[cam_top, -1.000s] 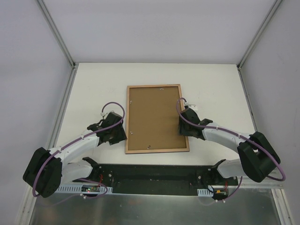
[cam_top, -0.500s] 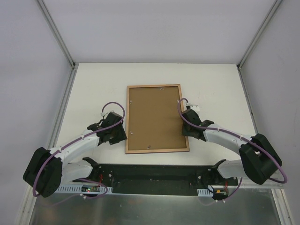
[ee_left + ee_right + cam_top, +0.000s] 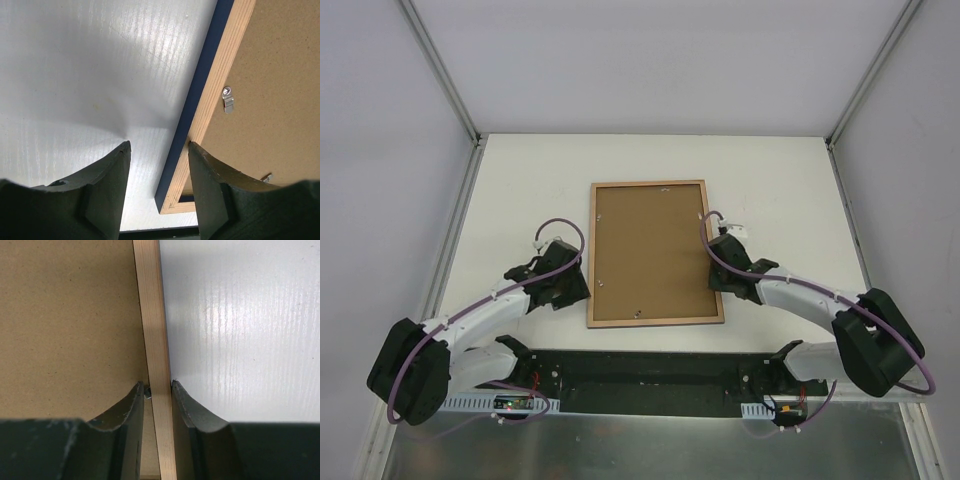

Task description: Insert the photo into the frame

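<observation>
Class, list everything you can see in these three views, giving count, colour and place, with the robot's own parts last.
frame: one, navy edge and light wood back, lying back up mid-table
backing board: one, brown, set inside the frame
clips: two seen, silvery, on the board by the frame's left rail
table: one, white, under everything
cables: two, purple, one along each arm
left gripper: one, black, open at the frame's left edge
right gripper: one, black, shut on the frame's right rail

Right wrist view crops frame (image 3: 155, 330) top and bottom — metal tab (image 3: 147, 395) half-hidden behind right gripper (image 3: 158, 385).
</observation>
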You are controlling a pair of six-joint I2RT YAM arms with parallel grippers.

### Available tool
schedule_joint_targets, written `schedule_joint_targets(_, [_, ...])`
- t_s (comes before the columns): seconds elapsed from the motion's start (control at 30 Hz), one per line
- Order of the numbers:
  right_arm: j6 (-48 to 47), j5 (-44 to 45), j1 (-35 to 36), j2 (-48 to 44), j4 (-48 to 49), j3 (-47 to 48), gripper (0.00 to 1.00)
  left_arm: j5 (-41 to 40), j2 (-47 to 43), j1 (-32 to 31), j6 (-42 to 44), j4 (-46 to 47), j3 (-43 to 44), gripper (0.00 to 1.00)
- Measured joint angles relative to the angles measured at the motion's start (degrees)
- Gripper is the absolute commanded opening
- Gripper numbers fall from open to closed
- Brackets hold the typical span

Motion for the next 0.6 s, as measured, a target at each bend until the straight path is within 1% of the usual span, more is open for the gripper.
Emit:
schedule_joint_targets(0.13, [0.0,-0.1,0.0,-0.8,1.2,-1.0,0.06,0.0,-1.3,0.0,-0.5,0.0,-0.2,0.51])
schedule_joint_targets(0.37, [0.0,-0.5,0.0,-1.6,2.3,-1.9,0.04,-1.2,-1.8,0.0,-0.6,-0.8,0.3,0.61])
schedule_joint_targets(0.47, [0.2,-0.8,0.0,-3.1,3.5,-3.5,0.04,-1.8,-1.3,0.1,-0.1,-2.0,2.3,0.62])
schedule_joint_targets(0.6, [0.7,-1.4,0.0,-5.6,4.1,-5.4,0.04,-2.4,1.9,0.1,0.8,-2.2,6.6,0.64])
